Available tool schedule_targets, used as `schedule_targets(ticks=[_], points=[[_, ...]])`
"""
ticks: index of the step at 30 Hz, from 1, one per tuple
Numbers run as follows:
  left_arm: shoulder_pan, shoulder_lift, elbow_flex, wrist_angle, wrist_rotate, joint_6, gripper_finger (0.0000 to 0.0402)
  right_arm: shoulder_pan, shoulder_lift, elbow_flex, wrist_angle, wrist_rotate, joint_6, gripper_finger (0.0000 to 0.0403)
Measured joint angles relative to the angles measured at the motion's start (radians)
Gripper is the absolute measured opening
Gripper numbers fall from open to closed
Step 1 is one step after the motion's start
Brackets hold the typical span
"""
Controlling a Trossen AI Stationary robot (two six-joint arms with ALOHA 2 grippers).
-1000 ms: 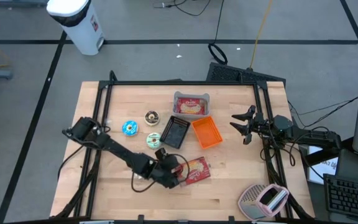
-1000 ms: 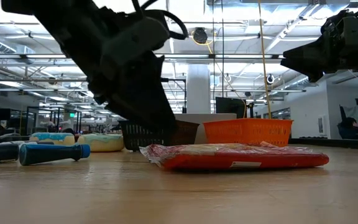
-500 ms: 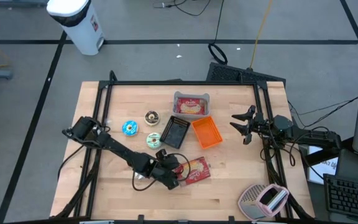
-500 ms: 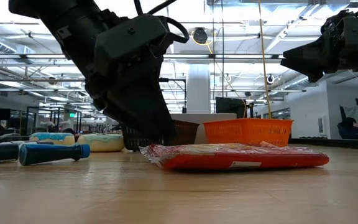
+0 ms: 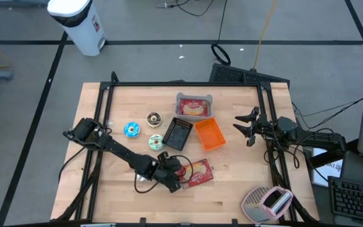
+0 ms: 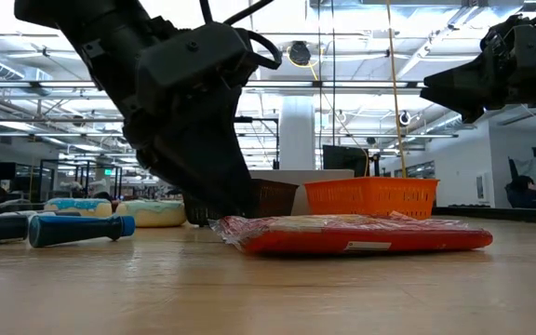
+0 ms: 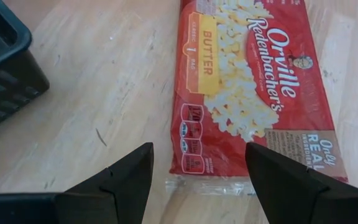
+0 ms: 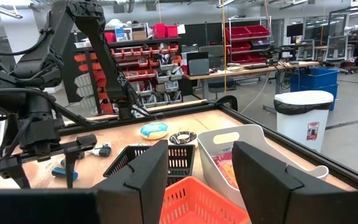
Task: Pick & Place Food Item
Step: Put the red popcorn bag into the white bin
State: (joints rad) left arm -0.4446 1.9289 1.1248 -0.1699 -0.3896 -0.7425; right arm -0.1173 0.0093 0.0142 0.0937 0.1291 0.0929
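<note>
Left wrist view: left gripper [image 7: 197, 177], jaws wide, holding nothing, poised over the clear end seam of the popcorn bag [image 7: 248, 81].
Bag: flat on the table [image 5: 232, 192], near edge, just beside the black basket [image 5: 177, 133]; orange basket [image 5: 209, 134] and white tray [image 5: 194, 106] beyond.
Handling, judged: light, limp, thin, slick film; likely to sag and slip. Best pinched across the short sealed end.
Right gripper [image 5: 244, 128]: parked at the table's right side, jaws parted, empty.

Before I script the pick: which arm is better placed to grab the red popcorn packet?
Left. Its open hand hovers right at the flat red popcorn packet; the right hand waits beyond the orange basket.
</note>
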Motion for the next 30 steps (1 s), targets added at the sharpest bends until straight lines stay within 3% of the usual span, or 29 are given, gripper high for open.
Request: schedule_targets(ticks=[30], points=[[0.008, 0.0, 0.0, 0.001, 0.027, -0.004, 0.0253, 0.0, 0.0, 0.0, 0.0, 0.0, 0.0, 0.0167]])
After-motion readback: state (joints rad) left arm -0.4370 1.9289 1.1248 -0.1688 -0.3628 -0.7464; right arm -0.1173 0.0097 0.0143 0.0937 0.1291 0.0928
